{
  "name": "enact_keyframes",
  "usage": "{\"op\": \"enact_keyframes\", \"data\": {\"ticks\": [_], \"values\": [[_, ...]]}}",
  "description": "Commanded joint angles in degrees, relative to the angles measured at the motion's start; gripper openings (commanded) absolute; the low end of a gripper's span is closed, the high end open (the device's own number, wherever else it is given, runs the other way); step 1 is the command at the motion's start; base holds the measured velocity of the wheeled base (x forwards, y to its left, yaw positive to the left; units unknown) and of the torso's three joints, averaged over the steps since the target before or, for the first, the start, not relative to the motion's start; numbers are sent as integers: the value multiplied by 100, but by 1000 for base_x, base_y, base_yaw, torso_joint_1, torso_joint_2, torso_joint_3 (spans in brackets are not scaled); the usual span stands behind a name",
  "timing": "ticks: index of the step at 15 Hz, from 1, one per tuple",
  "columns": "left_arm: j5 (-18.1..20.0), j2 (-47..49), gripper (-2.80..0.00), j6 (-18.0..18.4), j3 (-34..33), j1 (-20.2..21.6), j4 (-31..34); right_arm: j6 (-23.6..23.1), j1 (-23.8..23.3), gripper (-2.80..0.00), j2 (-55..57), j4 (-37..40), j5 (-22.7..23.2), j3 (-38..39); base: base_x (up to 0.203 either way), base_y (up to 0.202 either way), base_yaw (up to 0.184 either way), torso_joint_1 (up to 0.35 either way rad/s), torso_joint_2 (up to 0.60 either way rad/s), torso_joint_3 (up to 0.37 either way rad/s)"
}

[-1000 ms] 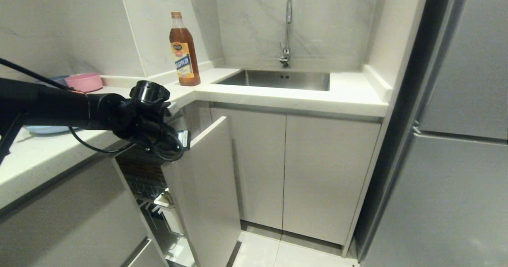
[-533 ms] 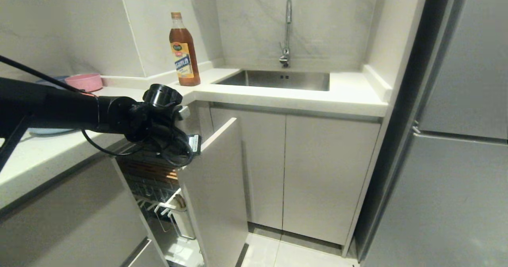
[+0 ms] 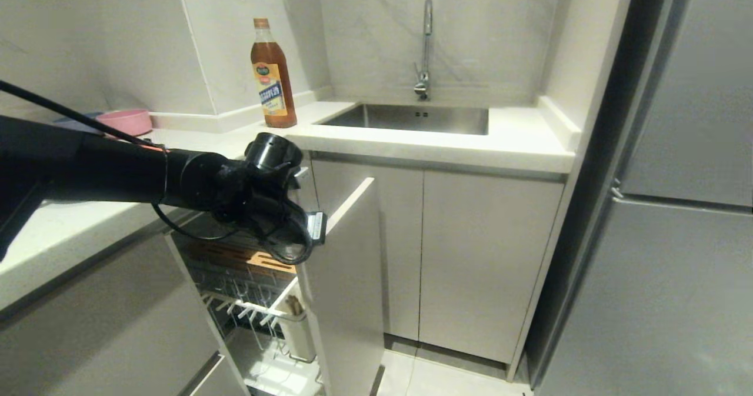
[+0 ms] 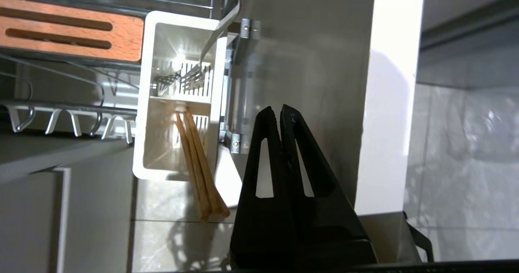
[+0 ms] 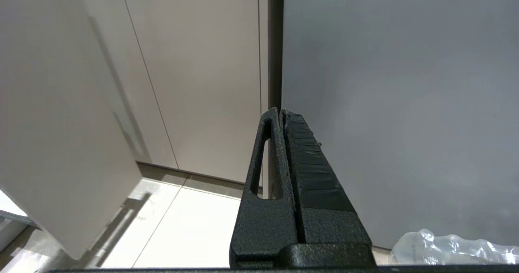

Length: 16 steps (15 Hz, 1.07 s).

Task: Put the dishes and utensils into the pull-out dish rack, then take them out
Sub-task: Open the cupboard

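We see the pull-out dish rack [image 3: 259,302] drawn partway out from under the counter [image 3: 412,143], its pale-grey front panel [image 3: 347,284] standing out toward three o'clock of the opening. Our left gripper [image 4: 280,110] sits just behind the panel's top edge, fingers pressed together with nothing between them; in the head view the black left arm reaches in from nine o'clock to that spot. In the left wrist view, the white utensil box [image 4: 178,94] hangs right against the inner face of the panel, holding the chopsticks [image 4: 198,163] in one compartment and the grey metal utensil [image 4: 211,41] in the other, with the slotted wood strip [image 4: 69,33] at nine o'clock of the box. Our right gripper [image 5: 282,112] is also closed, empty, and points nearly level toward the cabinet doors. On the counter at eleven o'clock stand a pink bowl [image 3: 125,120] and a bottle [image 3: 272,75].
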State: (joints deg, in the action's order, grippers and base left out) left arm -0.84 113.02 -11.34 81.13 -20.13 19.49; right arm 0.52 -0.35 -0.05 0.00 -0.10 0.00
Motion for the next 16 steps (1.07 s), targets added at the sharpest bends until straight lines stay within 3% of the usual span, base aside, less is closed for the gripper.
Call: {"op": "enact_keyframes", "data": {"ticks": [1,7,10,16], "values": [[-4,-109,-280,-52,-89,-183,11,0,0,-280,5,0,1,0,0,0,0,0,0,0],[44,-245,-280,-228,-245,-526,-8,0,0,-280,5,0,1,0,0,0,0,0,0,0],[726,-353,-280,-497,-281,-604,6,0,0,-280,5,0,1,0,0,0,0,0,0,0],[1208,-430,-280,-939,-308,-838,2,0,0,-280,5,0,1,0,0,0,0,0,0,0]]}}
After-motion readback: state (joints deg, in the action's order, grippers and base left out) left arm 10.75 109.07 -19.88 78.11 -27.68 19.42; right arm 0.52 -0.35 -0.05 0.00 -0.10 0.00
